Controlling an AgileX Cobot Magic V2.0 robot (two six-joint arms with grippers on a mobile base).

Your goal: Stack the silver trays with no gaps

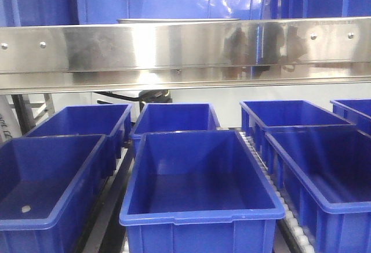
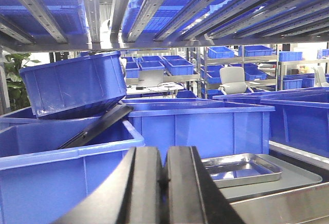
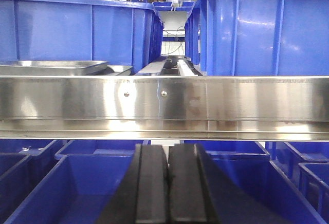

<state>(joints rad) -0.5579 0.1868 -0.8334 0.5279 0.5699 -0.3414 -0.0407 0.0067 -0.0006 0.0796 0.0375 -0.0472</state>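
Your left gripper (image 2: 163, 183) and right gripper (image 3: 168, 183) both have fingers pressed together, empty. Approach step: beyond the steel beam (image 3: 164, 103), reach the silver trays (image 2: 241, 168).

In the front view we see a steel beam (image 1: 185, 47) running across the upper part, with bins (image 1: 200, 177) in rows below and beyond it. In the left wrist view a silver tray (image 2: 241, 169) lies on a larger flat tray (image 2: 288, 180), right of the left gripper (image 2: 164, 183). A tilted bin (image 2: 77, 82) rests behind, upper left. In the right wrist view a tray (image 3: 51, 67) lies above the beam, at left.
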